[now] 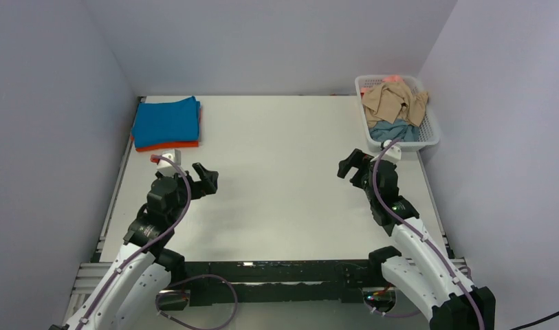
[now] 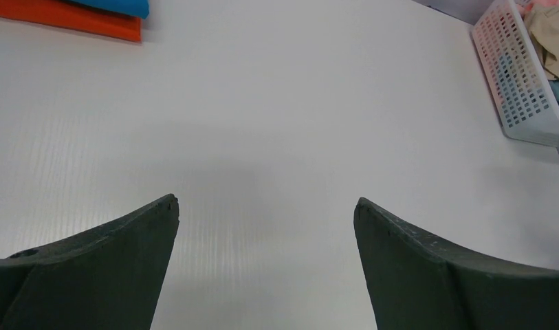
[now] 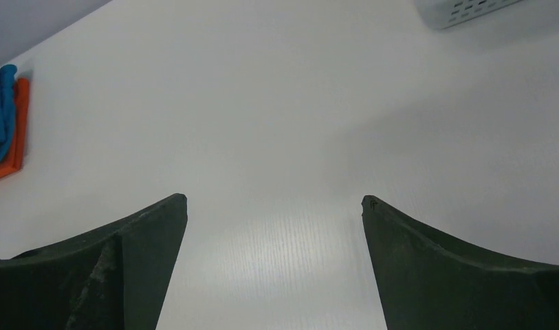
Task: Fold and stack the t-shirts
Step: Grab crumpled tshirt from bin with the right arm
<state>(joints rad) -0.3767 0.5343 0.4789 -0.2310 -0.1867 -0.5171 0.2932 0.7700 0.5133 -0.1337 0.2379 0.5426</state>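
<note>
Left gripper (image 1: 206,180) & right gripper (image 1: 350,165) both released, empty. Blue shirt (image 1: 165,122) lies on orange shirt (image 1: 168,146) at 10 o'clock. Next I would take tan shirt (image 1: 393,103) from basket (image 1: 431,141) at 1 o'clock w/ right gripper: pinch top layer only, lift slowly.

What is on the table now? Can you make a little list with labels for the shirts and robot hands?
folded stack: bright blue folded cloth t-shirt on orange folded cloth t-shirt, far left corner of the white table
basket: white plastic lattice basket, far right corner
in basket: crumpled tan-beige cloth t-shirt, dusty grey-blue cloth t-shirt, a bit of salmon pink cloth
left gripper: open, empty
right gripper: open, empty
</note>
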